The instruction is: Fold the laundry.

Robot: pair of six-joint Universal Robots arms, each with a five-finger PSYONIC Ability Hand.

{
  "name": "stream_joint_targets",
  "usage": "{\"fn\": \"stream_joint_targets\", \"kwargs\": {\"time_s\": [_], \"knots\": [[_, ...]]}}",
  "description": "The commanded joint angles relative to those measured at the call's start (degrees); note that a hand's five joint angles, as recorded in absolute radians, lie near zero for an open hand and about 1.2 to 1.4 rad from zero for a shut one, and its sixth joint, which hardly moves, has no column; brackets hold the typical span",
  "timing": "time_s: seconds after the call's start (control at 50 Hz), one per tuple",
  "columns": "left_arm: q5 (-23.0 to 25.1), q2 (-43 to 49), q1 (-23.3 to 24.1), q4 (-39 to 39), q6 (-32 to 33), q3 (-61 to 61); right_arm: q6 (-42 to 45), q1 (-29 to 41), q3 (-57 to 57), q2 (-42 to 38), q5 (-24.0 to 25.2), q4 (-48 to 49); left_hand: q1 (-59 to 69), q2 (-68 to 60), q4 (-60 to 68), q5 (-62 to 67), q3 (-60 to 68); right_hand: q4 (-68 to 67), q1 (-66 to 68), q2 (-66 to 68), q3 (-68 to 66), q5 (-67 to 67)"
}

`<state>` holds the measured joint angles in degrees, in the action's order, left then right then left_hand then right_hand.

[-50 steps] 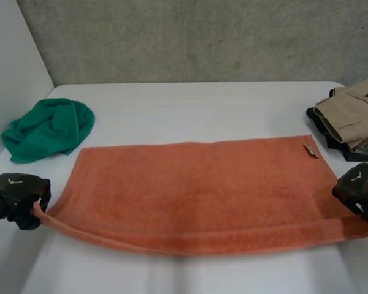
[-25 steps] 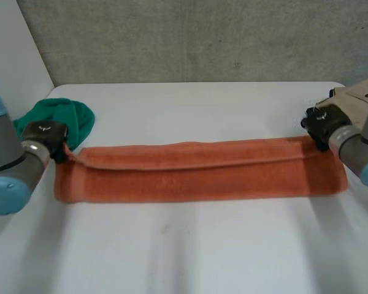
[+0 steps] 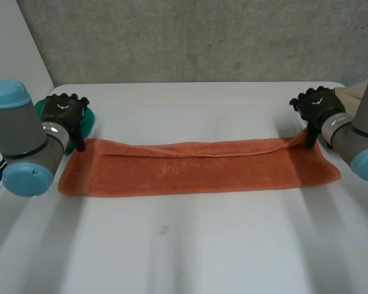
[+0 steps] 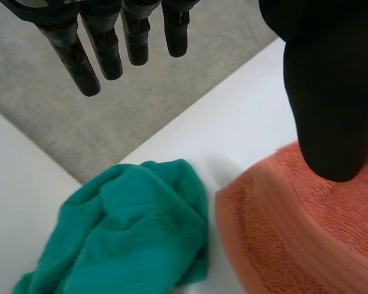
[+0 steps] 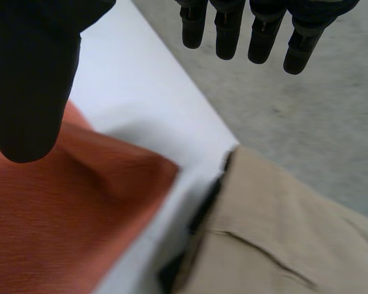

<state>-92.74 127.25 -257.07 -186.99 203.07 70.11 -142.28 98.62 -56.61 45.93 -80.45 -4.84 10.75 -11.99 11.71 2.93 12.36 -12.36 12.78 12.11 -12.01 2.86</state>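
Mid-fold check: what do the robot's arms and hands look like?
The left arm and right arm are thick grey tubes with round light-blue caps. The left hand and right hand are matte black: slim segmented fingers, a broad rounded thumb, a small white mark on the back.

Orange towel [image 3: 196,168] is nubbly terry cloth; green cloth [image 4: 129,233] finer-textured; table [image 3: 190,245] smooth, matt white; beige garment [image 5: 282,220] flat-woven.
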Motion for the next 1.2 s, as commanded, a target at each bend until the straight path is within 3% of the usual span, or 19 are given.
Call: {"fn": "stream_joint_targets", "kwargs": {"time_s": [0.02,0.18,0.28,0.32,0.44,0.62,0.74,0.84,0.96,1.12,1.2], "knots": [[4.94,3.97,-0.63,-2.41,3.12,-0.23,-0.37,-0.36,1.05,-2.86,4.25,-7.02,-0.75,1.99,-1.71,-2.93,-2.36,2.36,-2.78,-2.11,2.01,-2.86],[5.82,12.23,-1.24,-7.95,3.83,-8.4,-1.33,-0.1,11.16,-12.96,0.56,1.21,-0.75,1.99,-1.71,-2.93,-2.36,2.36,-2.78,-2.11,2.01,-2.86],[8.45,16.1,-1.77,-15.84,1.73,-14.55,-8.08,-0.27,18.62,-19.9,-3.91,21.49,-0.75,1.99,-1.71,-2.93,-2.36,2.36,-2.78,-2.11,2.01,-2.86],[7.67,15.75,-1.86,-17.35,0.49,-15.0,-9.59,-0.01,19.25,-20.36,-5.33,23.73,-0.75,1.99,-1.71,-2.93,-2.36,2.36,-2.78,-2.11,2.01,-2.86],[3.44,7.69,-1.42,-17.19,-4.87,-9.14,-10.83,-0.09,13.92,-13.7,-4.11,16.99,-0.75,1.99,-1.71,-2.93,-2.36,2.36,-2.78,-2.11,2.01,-2.86],[8.36,-4.18,-1.24,-16.31,-6.54,5.02,-8.64,-3.08,-0.23,0.1,1.17,3.71,-0.75,1.99,-1.71,-2.93,-2.36,2.36,-2.78,-2.11,2.01,-2.86],[11.09,-5.78,-1.07,-15.95,-6.28,8.9,-7.31,-4.05,-4.91,3.29,4.5,2.29,-0.75,1.99,-1.71,-2.93,-2.36,2.36,-2.78,-2.11,2.01,-2.86],[12.58,-3.77,-1.24,-15.6,-6.1,8.73,-8.19,-2.48,-1.68,-1.62,8.9,2.12,-0.75,1.99,-1.71,-2.93,-2.36,2.36,-2.78,-2.11,2.01,-2.86],[11.45,-2.09,-1.33,-14.46,-6.37,7.5,-13.81,-0.1,9.04,-10.41,9.17,1.06,-0.75,1.99,-1.71,-2.93,-2.36,2.36,-2.78,-2.11,2.01,-2.86],[10.83,-1.83,-1.24,-14.37,-6.45,7.23,-17.33,2.1,25.66,-22.19,7.77,-2.37,-0.75,1.99,-1.71,-2.93,-2.36,2.36,-2.78,-2.11,2.01,-2.86],[10.83,-1.83,-1.24,-14.37,-6.54,6.97,-17.42,2.8,32.43,-27.03,3.82,0.61,-0.75,1.99,-1.71,-2.93,-2.36,2.36,-2.78,-2.11,2.01,-2.86]]}}
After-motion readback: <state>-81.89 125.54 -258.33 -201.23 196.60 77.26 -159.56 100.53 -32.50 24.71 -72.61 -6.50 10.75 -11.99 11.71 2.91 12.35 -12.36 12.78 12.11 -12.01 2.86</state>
